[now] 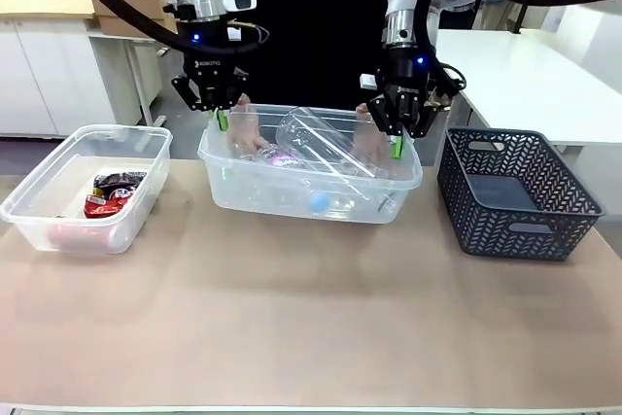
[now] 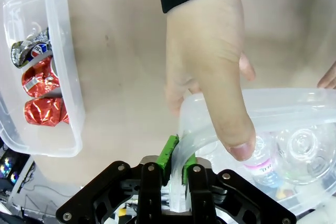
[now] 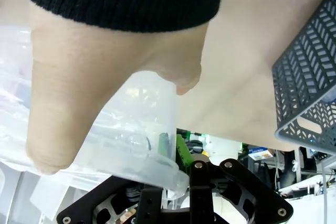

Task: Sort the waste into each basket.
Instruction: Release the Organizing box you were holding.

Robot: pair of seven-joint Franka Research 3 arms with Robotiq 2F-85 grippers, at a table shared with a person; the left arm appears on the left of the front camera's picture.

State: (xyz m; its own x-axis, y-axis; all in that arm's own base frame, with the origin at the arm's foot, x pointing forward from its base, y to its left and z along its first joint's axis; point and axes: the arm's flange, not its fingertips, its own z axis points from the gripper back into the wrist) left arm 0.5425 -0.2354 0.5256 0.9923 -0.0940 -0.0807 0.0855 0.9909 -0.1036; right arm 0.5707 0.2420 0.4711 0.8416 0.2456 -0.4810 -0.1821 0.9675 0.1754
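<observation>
Bottles point(image 1: 316, 148) lie in the middle clear tub point(image 1: 292, 199) held up above the table point(image 1: 311, 328). The left gripper point(image 2: 176, 162) has its jaws clamped on that tub's rim at one corner, the right gripper point(image 3: 173, 153) likewise at the other. A person's hands point(image 2: 210, 72) grip the rim beside each. Red crushed cans point(image 1: 112, 196) sit in the left tub point(image 1: 39, 191); a dark lattice basket point(image 1: 515, 193) stands right.
</observation>
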